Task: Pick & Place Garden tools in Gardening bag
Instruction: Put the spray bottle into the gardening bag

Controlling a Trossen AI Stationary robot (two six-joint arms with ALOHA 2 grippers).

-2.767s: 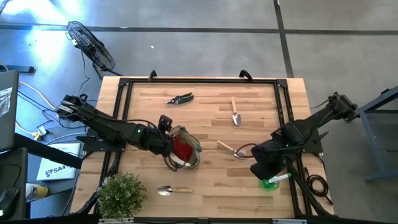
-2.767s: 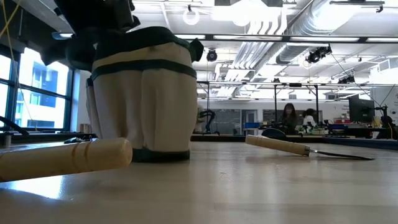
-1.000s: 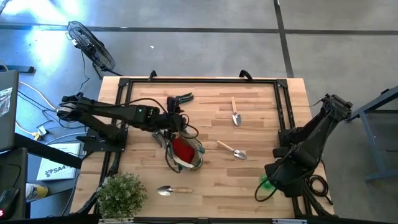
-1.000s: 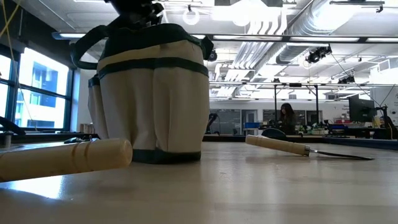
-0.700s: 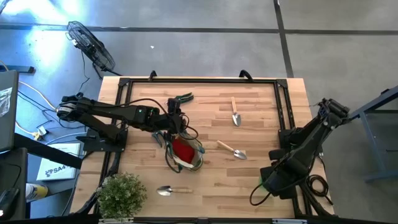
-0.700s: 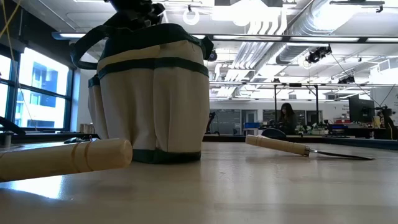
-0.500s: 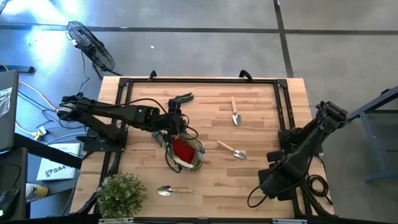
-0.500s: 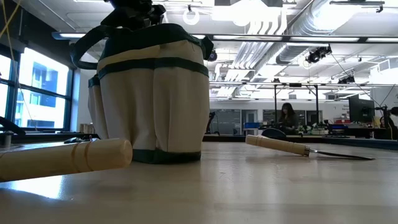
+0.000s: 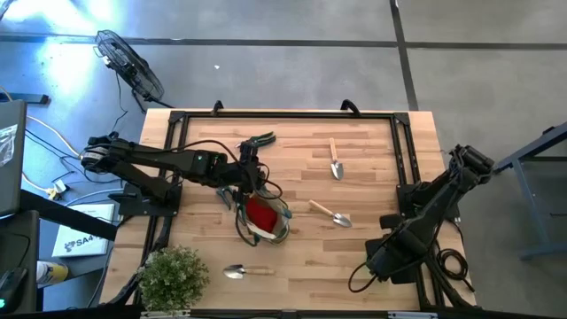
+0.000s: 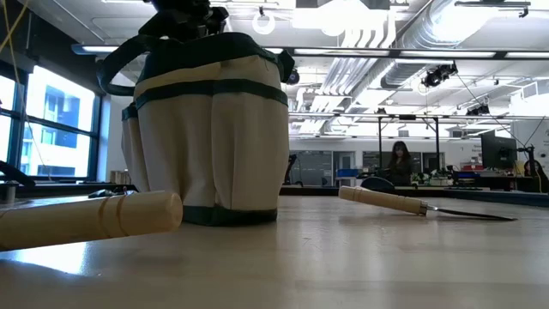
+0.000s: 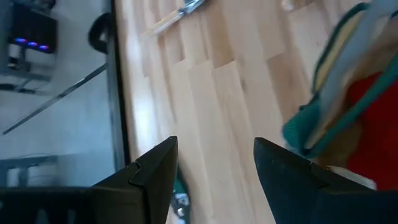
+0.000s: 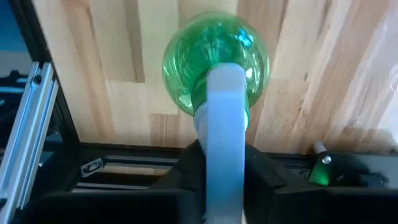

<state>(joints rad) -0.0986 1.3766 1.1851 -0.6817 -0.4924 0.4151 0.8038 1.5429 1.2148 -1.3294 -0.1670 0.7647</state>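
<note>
Gripping the green-and-white piece (image 12: 216, 68) by its white stem, apparently firmly, the right gripper (image 12: 217, 162) sits well right of the gardening bag (image 9: 263, 220), next needing a lift and carry to it, while the left gripper (image 11: 214, 165) hovers spread-fingered just beside the bag.

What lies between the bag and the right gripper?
In the high view, one trowel lies between the bag and the right gripper, on otherwise bare wood.

Three trowels (image 9: 336, 160) (image 9: 330, 213) (image 9: 247, 271), one pruning shears (image 9: 257, 140), one gardening bag (image 9: 262, 217), one green-and-white piece (image 12: 216, 74), one plant (image 9: 174, 277).
</note>
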